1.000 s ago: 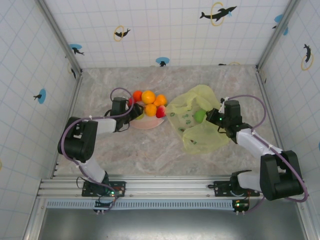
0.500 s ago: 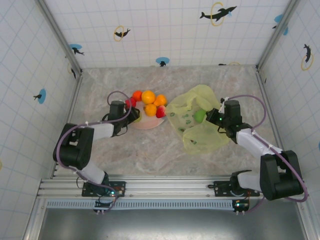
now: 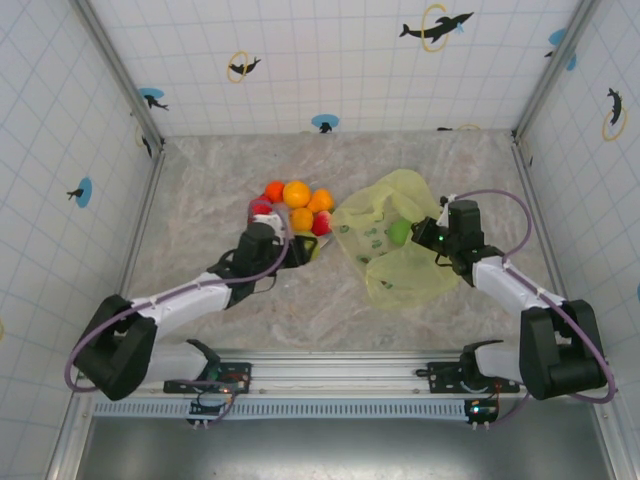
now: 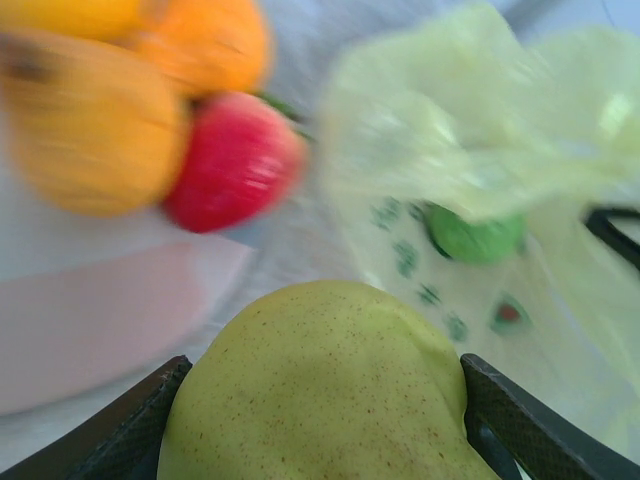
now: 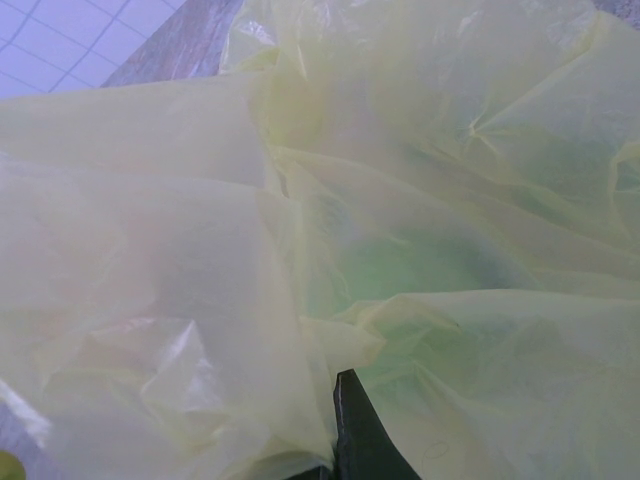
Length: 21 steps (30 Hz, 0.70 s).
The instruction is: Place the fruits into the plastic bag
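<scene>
Ahead and right of the left jaws sprawls the plastic bag (image 3: 405,275), its edge pinched in the tightly closed right jaws. The other fruits (image 3: 298,195) sit ahead-left. Spread wide, the left jaws clasp a yellow-green pear (image 4: 325,390), seemingly lengthwise.

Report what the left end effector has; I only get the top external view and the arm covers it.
Observer: The left end effector grips a yellow-green fruit with brown speckles, a finger on each side.
Operator: Check the bag ahead of it.
Observer: From the left wrist, blurred, the plastic bag looks open toward that fruit, with a green fruit showing under a flap.
Operator: Confirm the right side.
Observer: From the right wrist, bag film bunches around the dark fingertip of the right end effector.
</scene>
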Each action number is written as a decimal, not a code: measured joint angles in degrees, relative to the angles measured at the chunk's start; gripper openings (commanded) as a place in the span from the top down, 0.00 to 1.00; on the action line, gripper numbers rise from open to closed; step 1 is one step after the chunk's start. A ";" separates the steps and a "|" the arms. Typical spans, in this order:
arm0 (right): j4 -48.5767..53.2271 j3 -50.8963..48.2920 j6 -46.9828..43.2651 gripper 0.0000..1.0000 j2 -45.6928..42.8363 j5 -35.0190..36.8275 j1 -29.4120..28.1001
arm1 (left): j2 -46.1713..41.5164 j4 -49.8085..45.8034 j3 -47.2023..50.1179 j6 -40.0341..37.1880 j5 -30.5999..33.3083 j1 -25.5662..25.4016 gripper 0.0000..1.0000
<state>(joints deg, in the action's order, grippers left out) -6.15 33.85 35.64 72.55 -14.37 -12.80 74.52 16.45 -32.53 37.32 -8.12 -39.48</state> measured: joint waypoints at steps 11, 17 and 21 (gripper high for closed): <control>6.43 5.09 -3.74 1.00 -1.68 -1.77 -0.02 | 22.95 3.78 -19.85 -6.78 -3.48 -10.47 0.35; 6.73 5.09 -2.10 1.00 -3.23 -3.67 -0.04 | 30.58 3.87 -24.15 -8.26 -3.63 -12.33 0.35; 5.55 4.68 -0.04 1.00 -3.50 -4.76 -0.28 | 33.22 3.85 -25.68 -8.98 -3.23 -12.33 0.33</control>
<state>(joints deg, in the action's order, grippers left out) -0.60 38.52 35.59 69.06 -19.14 -13.08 107.74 20.29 -58.22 28.34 -11.35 -51.81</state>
